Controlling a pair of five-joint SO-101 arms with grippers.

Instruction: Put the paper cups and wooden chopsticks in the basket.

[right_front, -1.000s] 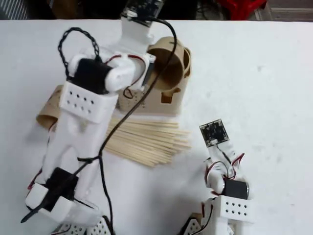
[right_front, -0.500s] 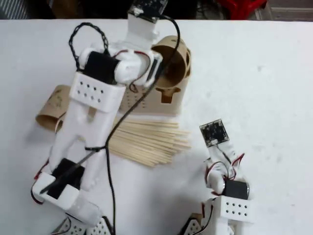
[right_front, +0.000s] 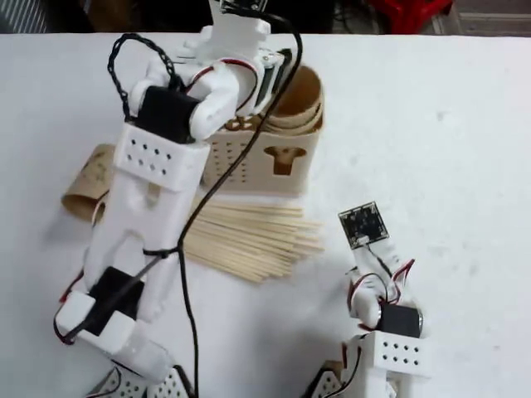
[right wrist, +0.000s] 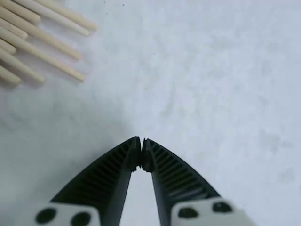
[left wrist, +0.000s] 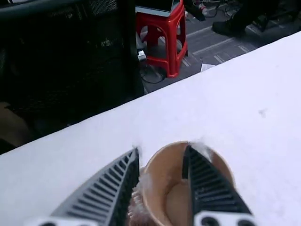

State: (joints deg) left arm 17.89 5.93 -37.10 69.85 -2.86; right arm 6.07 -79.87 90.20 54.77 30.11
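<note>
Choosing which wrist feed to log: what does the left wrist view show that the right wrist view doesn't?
Left wrist view, not the right: the left gripper, jaws apart astride the rim of a brown paper cup, and a red plastic stool. Right wrist view, not the left: the right gripper, shut, and ends of pale wooden chopsticks. Both: the white table.

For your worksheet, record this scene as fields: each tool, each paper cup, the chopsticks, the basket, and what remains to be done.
left tool: open, one finger inside and one outside the rim of the first paper cup
first paper cup: in the basket, mouth up
basket: on the table
second paper cup: on its side on the table, outside the basket
chopsticks: pile flat on the table beside the basket
right tool: shut, empty, near the chopstick tips
remaining: second paper cup, chopsticks
</note>
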